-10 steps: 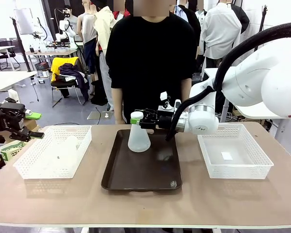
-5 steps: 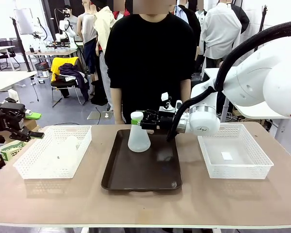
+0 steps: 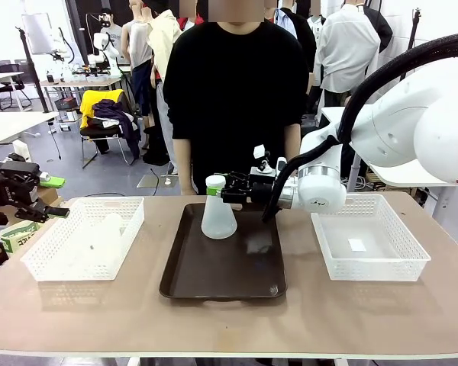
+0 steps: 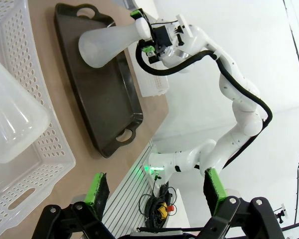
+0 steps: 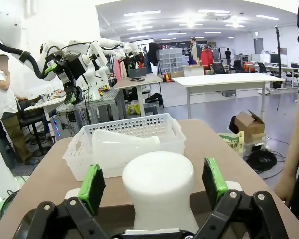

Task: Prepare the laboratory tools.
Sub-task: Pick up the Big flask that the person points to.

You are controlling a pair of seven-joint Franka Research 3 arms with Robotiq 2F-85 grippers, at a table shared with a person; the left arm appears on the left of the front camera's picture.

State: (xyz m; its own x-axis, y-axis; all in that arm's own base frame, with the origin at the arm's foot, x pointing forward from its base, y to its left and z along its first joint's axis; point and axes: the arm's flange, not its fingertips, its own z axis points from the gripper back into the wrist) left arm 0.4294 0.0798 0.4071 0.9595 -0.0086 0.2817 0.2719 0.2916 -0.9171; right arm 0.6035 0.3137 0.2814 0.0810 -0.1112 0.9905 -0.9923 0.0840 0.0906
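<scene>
Translucent plastic, from the front: the flask (image 3: 217, 217) stands upright on the tray (image 3: 214, 284), neck up. Your right gripper (image 3: 227, 189) has hardly moved this last second, jaws wide about the neck, so it looks placed.

Left wrist: the left gripper (image 4: 155, 191) is wide and empty. The second flask (image 4: 12, 124) lies sideways in the basket (image 4: 45, 164).

Right wrist: the neck rises between parted jaws.

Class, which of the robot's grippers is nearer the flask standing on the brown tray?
The right. The right gripper sits open around the neck of the flask, one finger on either side; the left gripper hangs open by the left end of the table, beyond the white basket.
</scene>
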